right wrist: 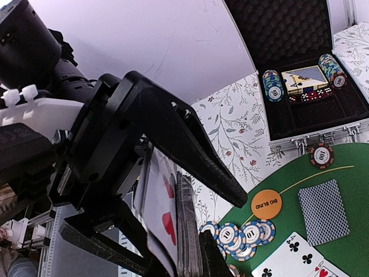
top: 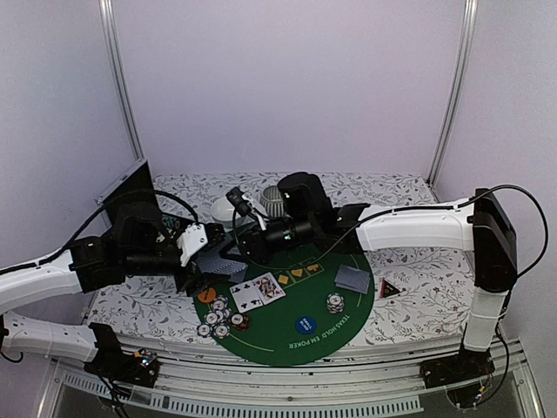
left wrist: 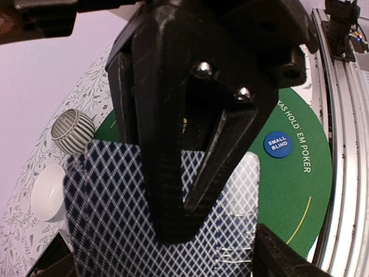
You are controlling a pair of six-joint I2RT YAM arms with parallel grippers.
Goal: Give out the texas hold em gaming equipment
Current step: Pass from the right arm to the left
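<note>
Hanging above the left rim of the green mat (top: 287,353), 1 deck of blue-backed cards (left wrist: 104,219) sits pinched in the right gripper (left wrist: 184,222), while the left gripper (top: 207,259) stands released, its 2 fingers spread wide around the deck.

From above, the left gripper (top: 202,261) and right gripper (top: 239,248) hide where either meets the cards (top: 220,261), and the right arm (top: 409,228) covers part of the white bowl (top: 222,210) and striped bowl (top: 272,200). In the left wrist view the right gripper's fingers (left wrist: 167,173) blur over the cards, which the bottom edge cuts, and hide the start of the lettering on the mat (left wrist: 311,190). The right wrist view crops the cards and the case (right wrist: 277,29).
</note>
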